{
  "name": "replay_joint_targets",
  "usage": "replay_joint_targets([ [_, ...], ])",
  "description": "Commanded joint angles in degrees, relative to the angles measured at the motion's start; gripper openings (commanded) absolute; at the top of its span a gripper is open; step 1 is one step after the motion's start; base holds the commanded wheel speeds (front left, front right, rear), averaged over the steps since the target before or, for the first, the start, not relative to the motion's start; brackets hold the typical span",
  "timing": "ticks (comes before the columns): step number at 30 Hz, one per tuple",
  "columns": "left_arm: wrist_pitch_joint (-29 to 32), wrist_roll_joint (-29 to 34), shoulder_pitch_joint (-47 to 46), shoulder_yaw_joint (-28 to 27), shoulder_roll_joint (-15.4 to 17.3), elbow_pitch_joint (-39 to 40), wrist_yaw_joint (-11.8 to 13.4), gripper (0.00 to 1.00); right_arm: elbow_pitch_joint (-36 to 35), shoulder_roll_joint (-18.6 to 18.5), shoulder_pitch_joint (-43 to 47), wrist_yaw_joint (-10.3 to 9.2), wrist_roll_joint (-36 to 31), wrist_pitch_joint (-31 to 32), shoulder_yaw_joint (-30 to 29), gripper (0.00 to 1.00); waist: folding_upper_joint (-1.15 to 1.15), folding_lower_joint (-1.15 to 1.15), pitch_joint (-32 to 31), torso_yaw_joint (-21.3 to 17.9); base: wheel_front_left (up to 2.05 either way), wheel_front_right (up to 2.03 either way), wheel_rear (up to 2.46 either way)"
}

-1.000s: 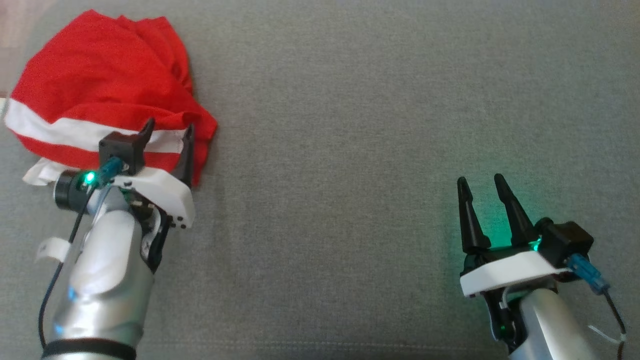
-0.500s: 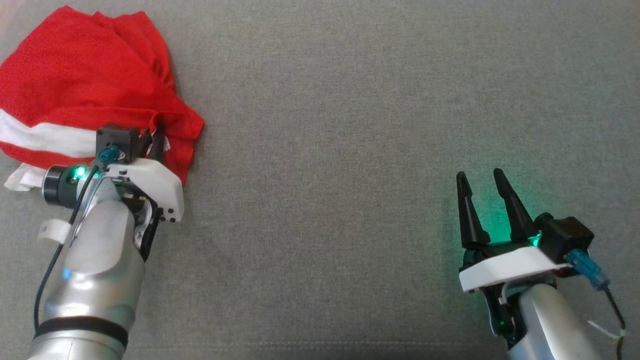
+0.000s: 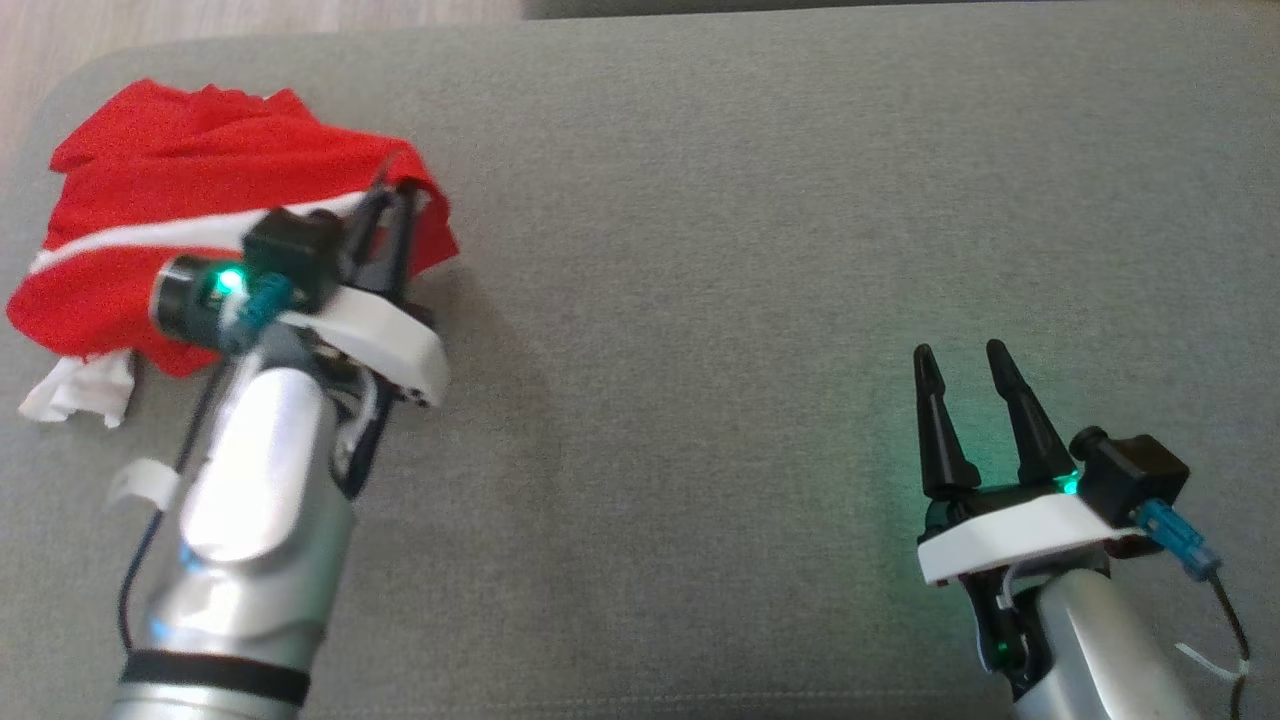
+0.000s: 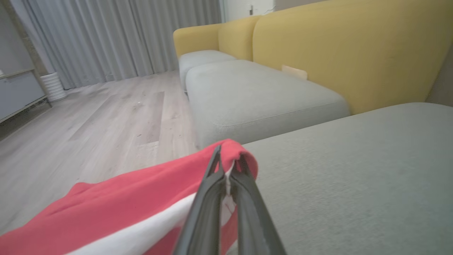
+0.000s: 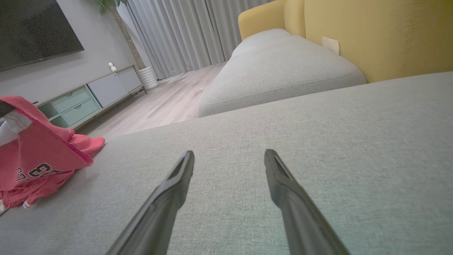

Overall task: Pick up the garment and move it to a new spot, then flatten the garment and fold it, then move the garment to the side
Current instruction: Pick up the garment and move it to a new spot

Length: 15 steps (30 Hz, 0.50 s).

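left gripper (image 3: 396, 193) newly closed, pinching red garment (image 3: 150, 170)

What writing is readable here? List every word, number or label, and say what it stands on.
On the garment: dark block characters with white outlines, printed on the red cloth; cut off by folds and too creased to read.
On the pale tag on the yellow sofa back: blank, or too small to read.
No other writing can be read.

Grey fabric seat cushion (image 3: 720, 250) with a rounded far-left corner. A crumpled red garment (image 3: 140, 190), white-banded, lay at that corner, reaching the left edge.
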<state>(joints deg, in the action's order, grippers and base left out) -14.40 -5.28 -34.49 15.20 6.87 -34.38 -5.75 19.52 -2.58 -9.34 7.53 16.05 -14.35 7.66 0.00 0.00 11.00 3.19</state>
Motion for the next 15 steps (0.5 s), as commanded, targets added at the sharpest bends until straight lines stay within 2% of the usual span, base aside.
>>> replay_joint_targets([
  [1, -0.6, -0.3, -0.8, -0.6, 0.9, 3.7, -0.3, 0.0, -1.5, -0.3, -0.8, -0.04, 0.4, -0.6, 1.5, 1.0, 0.0, 0.0, -0.6, -0.9, 0.0, 0.0, 0.0],
  [7, -0.5, -0.8, -0.2, 3.3, -1.4, 9.0, -0.8, 0.0, -1.7, -0.3, -0.5, -0.04, 1.0, -0.6, 1.8, 1.0, 0.0, 0.0, -1.2, -3.6, 0.0, 0.0, 0.0],
  [15, 1.3, -2.3, -2.5, 8.8, -3.5, 12.2, -0.7, 0.0, -1.9, -0.3, -0.7, -0.04, 2.0, -0.6, 3.0, 1.0, 0.0, 0.0, -1.2, -8.2, 0.0, 0.0, 0.0],
])
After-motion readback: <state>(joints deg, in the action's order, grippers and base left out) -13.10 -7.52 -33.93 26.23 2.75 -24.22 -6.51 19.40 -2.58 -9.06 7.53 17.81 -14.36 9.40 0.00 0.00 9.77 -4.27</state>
